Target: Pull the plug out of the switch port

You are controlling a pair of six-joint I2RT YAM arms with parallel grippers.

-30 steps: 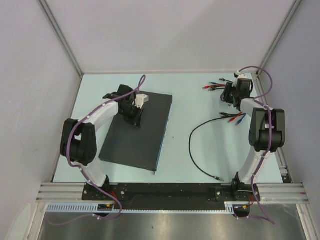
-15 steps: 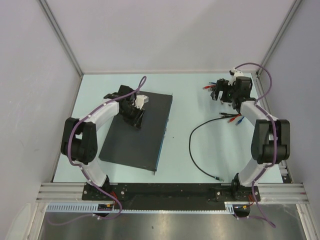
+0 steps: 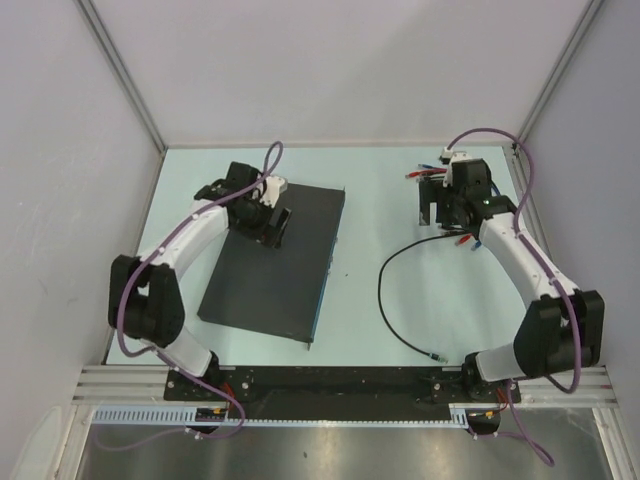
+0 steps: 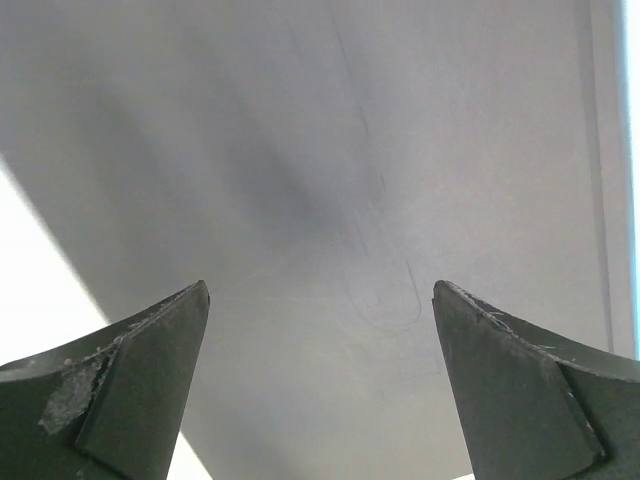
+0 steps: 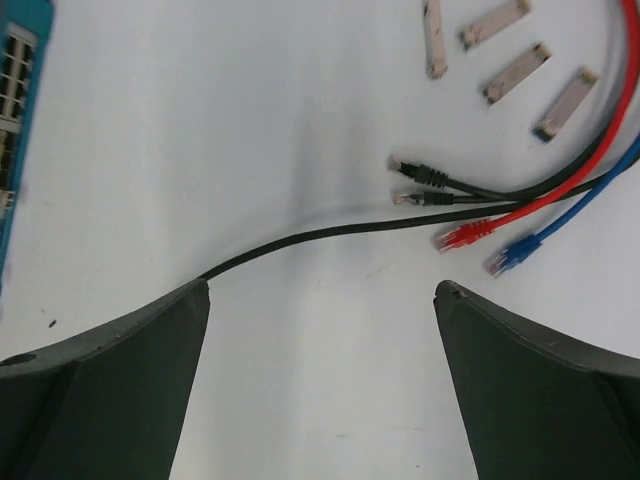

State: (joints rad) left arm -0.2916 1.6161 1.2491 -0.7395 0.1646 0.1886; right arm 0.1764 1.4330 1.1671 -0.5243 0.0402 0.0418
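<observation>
The switch is a broad, flat black box with a smooth matte lid. The left gripper hangs over its far corner, jaws spread wide and holding nothing, and its wrist view shows only plain lid between the dark wedge-shaped fingers. The part that matters is the socket face, the thin blue-grey long side. It lies to the right of the left gripper, past the lid's edge, and to the left of the right gripper across a stretch of bare table. That face runs far to near with a slight slant and looks toward the right arm. So although the left gripper is nearer, the right one probably has the straighter line for an outward pull. The right gripper is also wide open and empty. In its wrist view the face sits at the upper left, showing small square sockets with no plug in that stretch. A thin, limp black cable passes under the gap between its fingers. Loose leads with black, red and blue ends lie ahead to its right, next to small pale tabs. Whether a socket further along holds a plug is too small to tell.
</observation>
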